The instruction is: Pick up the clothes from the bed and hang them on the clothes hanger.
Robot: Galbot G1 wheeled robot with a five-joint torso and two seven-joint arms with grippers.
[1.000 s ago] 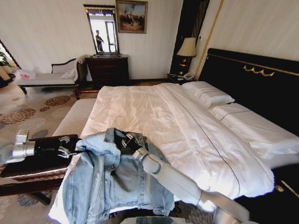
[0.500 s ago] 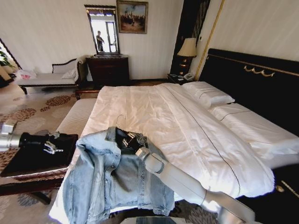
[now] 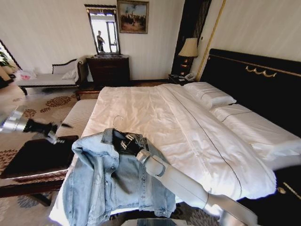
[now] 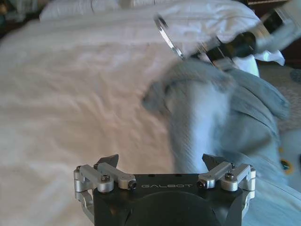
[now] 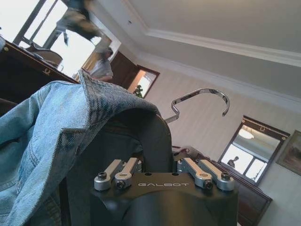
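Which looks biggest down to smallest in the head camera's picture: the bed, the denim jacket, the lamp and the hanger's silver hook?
1. The bed, by far.
2. The denim jacket, though it lies nearest the camera, which flatters it.
3. The lamp, far off by the wall.
4. The silver hook.

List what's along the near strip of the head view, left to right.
Left tool above the dark-topped wooden bench → light blue washed-denim jacket → right tool at the jacket collar → white-sheeted bed → tall black headboard with gold trim.
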